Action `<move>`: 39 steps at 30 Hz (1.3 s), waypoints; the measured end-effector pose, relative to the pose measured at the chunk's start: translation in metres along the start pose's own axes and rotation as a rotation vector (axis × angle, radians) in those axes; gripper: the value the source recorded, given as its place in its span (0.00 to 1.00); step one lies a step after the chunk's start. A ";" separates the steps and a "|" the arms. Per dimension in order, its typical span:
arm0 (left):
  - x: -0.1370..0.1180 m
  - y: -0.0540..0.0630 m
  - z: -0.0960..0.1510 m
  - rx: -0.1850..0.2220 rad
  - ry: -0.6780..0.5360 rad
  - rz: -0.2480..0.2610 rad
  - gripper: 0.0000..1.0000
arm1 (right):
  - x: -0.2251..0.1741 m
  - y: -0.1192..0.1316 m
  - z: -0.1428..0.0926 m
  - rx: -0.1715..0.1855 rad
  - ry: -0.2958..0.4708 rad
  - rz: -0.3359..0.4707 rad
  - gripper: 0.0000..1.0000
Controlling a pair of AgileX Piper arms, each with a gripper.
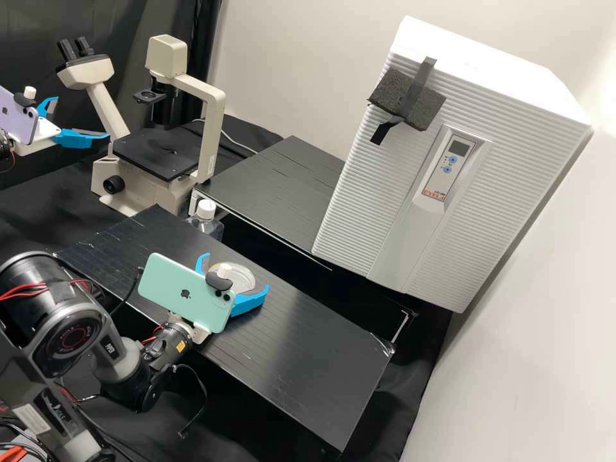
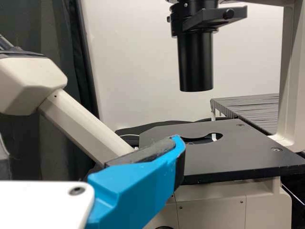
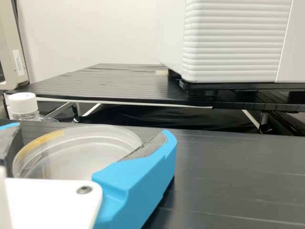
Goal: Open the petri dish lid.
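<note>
One big white ribbed cabinet (image 1: 500,147) stands on the rear black platform (image 1: 276,186), a grey foam block (image 1: 394,96) taped to its front. Nearer lies a second black-topped platform (image 1: 308,359), long and low. Next in bulk is the right arm (image 1: 67,340), rising at the near edge and carrying a mint-green phone (image 1: 183,289) at its wrist. Close to the far end of the platforms stands a cream microscope (image 1: 216,122) with a flat black stage (image 1: 154,151); the left gripper (image 1: 82,117) is raised just before it, a lilac phone (image 1: 18,122) mounted behind its fingers. They stand well apart, with nothing held between them. The right gripper (image 1: 236,271) is low over the nearer platform, its fingers one at either side of the petri dish (image 1: 242,277). Whether their pads touch the rim I cannot tell. Past that platform's far edge, near the microscope, is a clear bottle (image 1: 206,226) with a white cap (image 1: 206,208). The dish itself, clear and round, sits flat on the nearer platform, an amber tint along part of its rim.
</note>
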 end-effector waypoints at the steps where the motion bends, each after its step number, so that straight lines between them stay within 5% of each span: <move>1: 0.000 0.000 0.000 0.000 0.000 0.000 1.00 | 0.000 0.001 0.000 0.003 0.001 0.001 0.00; 14: 0.000 0.000 0.000 0.000 0.000 0.000 1.00 | -0.012 0.019 0.000 0.070 0.011 0.065 0.00; 24: 0.000 0.000 0.000 0.000 0.000 0.000 1.00 | -0.021 0.035 0.016 0.101 -0.074 0.150 0.00; 31: 0.000 0.000 0.000 0.000 0.000 0.000 1.00 | -0.030 0.047 0.042 0.175 -0.193 0.241 0.00; 39: 0.000 0.000 0.000 0.000 0.000 0.000 1.00 | -0.027 0.053 0.058 0.204 -0.211 0.249 0.00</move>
